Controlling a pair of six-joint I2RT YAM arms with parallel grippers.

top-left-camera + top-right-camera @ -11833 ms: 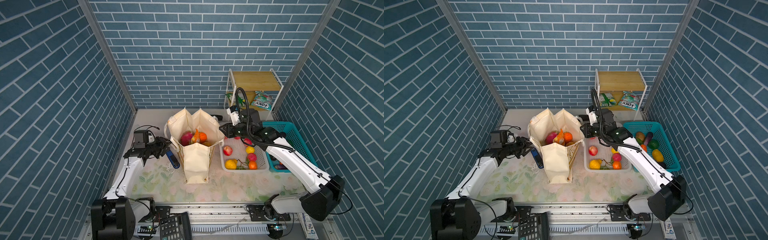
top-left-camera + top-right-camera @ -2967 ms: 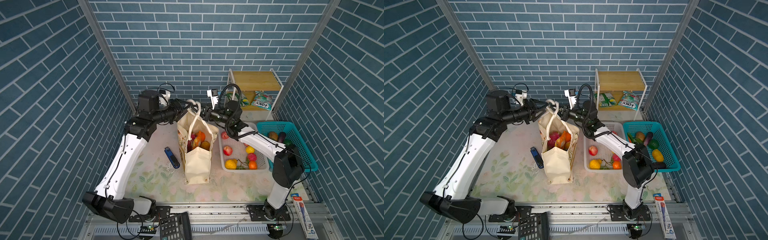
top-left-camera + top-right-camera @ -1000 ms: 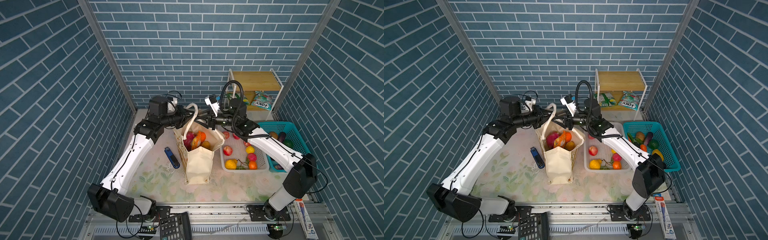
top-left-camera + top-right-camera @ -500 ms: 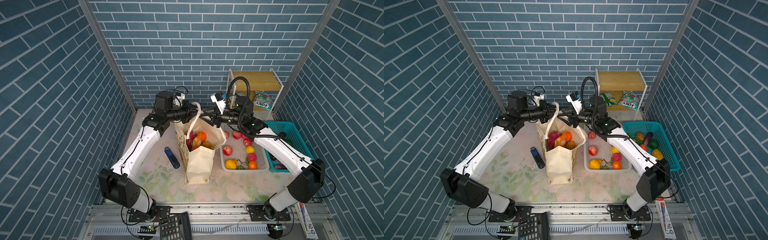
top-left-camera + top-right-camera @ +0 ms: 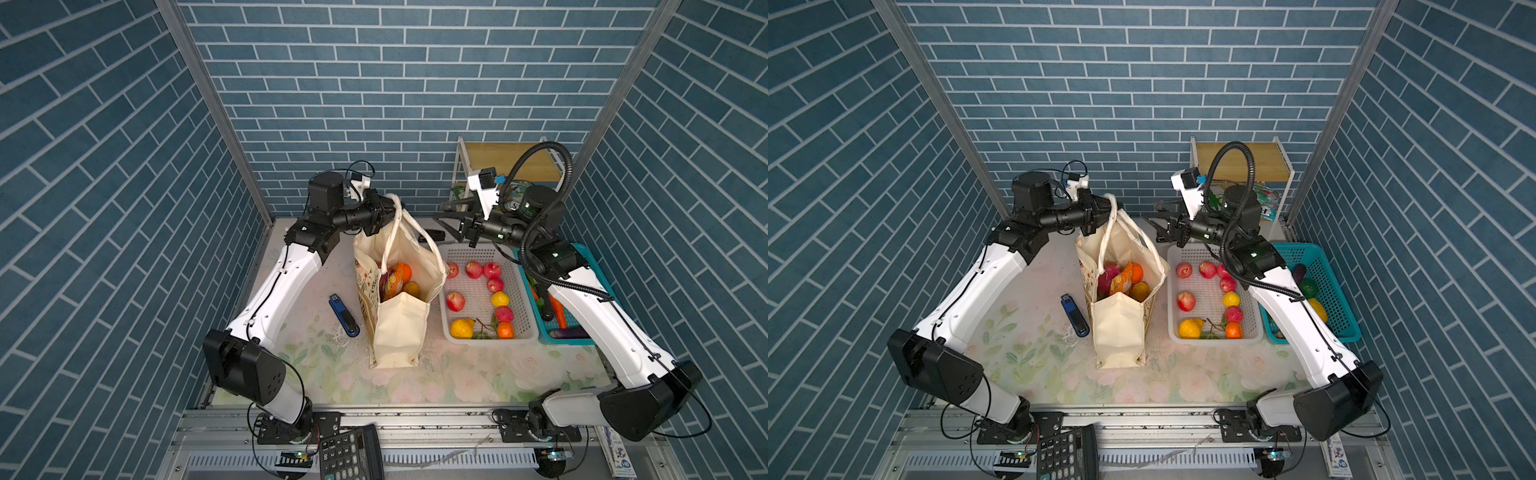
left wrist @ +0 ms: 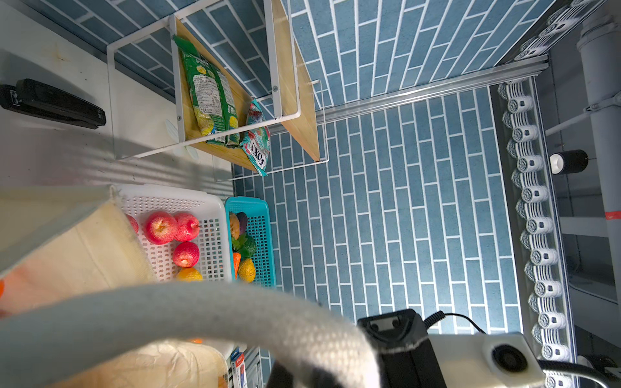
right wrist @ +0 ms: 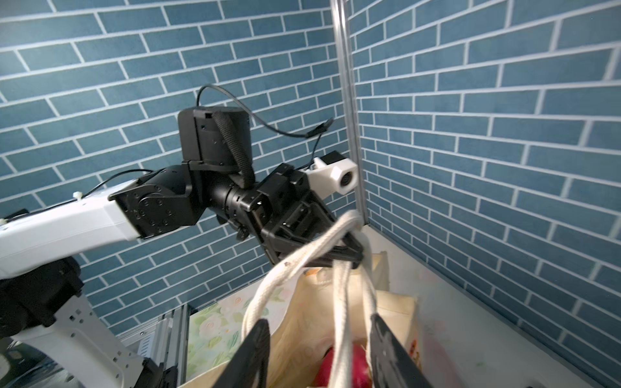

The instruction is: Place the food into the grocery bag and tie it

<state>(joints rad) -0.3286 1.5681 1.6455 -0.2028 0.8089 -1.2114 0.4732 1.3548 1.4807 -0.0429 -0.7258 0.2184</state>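
Food looks loaded, so this is the tying step. The grocery bag (image 5: 399, 324) stands upright mid-table, just beside the white basket (image 5: 490, 340), its mouth open. Inside show the dragon fruit (image 5: 1106, 276), an orange fruit (image 5: 1136, 272) and a snack packet (image 5: 1121, 282); whether the 2nd packet is in there I can't tell. L gripper (image 5: 390, 208) is clamped on the strap handles (image 7: 295, 262), both gathered into one bunch and pulled up taut above the bag's back edge; in the right wrist view the straps run out of its closed jaws and down to the bag. R gripper (image 5: 441, 214) is empty, jaws apart, aimed at the bunch from across the bag top, near but not touching. No knot or crossing yet, as far as I can see. Next, probably: R closes in w/ jaws level w/ the straps below L's grip and takes one strand only, so the two can be crossed and looped. L must hold tension w/o lifting or tipping the bag, else fruit may spill.
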